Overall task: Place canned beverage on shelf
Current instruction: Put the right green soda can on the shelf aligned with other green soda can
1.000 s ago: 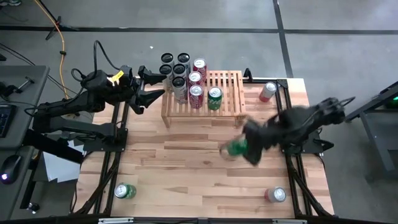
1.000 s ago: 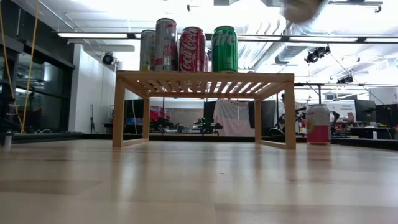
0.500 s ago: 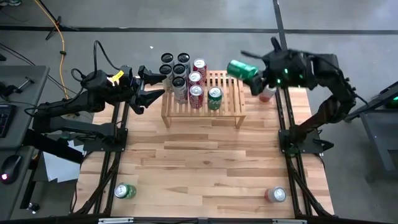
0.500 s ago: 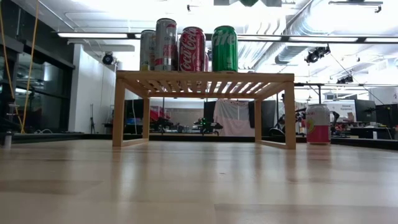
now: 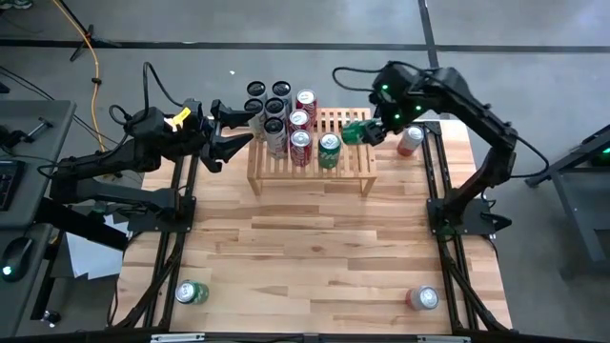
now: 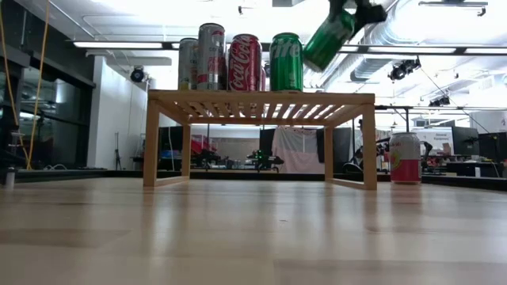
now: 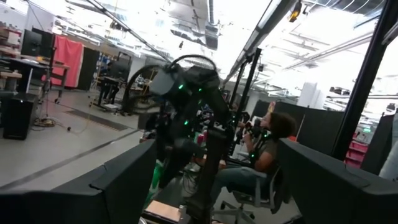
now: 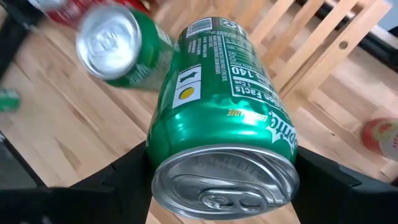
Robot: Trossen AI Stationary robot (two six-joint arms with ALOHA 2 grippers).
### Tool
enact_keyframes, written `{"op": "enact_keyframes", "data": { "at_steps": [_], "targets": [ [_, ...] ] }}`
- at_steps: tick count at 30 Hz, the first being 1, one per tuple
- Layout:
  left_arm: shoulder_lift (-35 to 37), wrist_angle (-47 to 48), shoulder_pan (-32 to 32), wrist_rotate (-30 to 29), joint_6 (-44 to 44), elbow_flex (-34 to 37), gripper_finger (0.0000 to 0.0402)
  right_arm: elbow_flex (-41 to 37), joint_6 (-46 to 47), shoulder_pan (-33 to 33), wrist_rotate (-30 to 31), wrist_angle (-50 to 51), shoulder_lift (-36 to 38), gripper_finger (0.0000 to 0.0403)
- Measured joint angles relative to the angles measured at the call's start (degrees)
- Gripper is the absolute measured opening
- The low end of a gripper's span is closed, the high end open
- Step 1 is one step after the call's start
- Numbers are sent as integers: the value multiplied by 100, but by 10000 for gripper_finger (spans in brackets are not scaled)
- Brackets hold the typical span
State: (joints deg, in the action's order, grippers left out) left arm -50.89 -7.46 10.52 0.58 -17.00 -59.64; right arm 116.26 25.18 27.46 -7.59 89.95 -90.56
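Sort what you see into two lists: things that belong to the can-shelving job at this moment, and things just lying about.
In the job:
- right gripper, shut on the tilted green can
- shelf, already bearing several cans

Lying about:
- pink can on the table beside the shelf
- green can near the table's front left corner
- left gripper, waiting by the shelf's left end

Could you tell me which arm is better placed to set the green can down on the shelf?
The right. Its pincer already grips the green can, tilted, above the shelf's free right end beside the standing green can. The left pincer carries nothing and waits at the shelf's left side.
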Motion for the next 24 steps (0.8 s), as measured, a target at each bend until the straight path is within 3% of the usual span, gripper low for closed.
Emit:
{"op": "enact_keyframes", "data": {
  "at_steps": [8, 13, 20, 24],
  "targets": [
    [-52, 20, -4, -68, -88, 0, 323, -25, -472, -16, -83, -8, 140, 280],
    [-596, 242, -4, -256, -65, -171, 323, 103, -599, -78, 16, 17, 565, 280],
    [-2328, 2530, -4, 413, 984, -1974, 323, 103, -552, -772, -39, 13, 753, 280],
    [-3256, 3777, -6, 490, 1646, -3078, 323, 103, -535, -1318, -159, -53, 639, 280]
  ]
}}
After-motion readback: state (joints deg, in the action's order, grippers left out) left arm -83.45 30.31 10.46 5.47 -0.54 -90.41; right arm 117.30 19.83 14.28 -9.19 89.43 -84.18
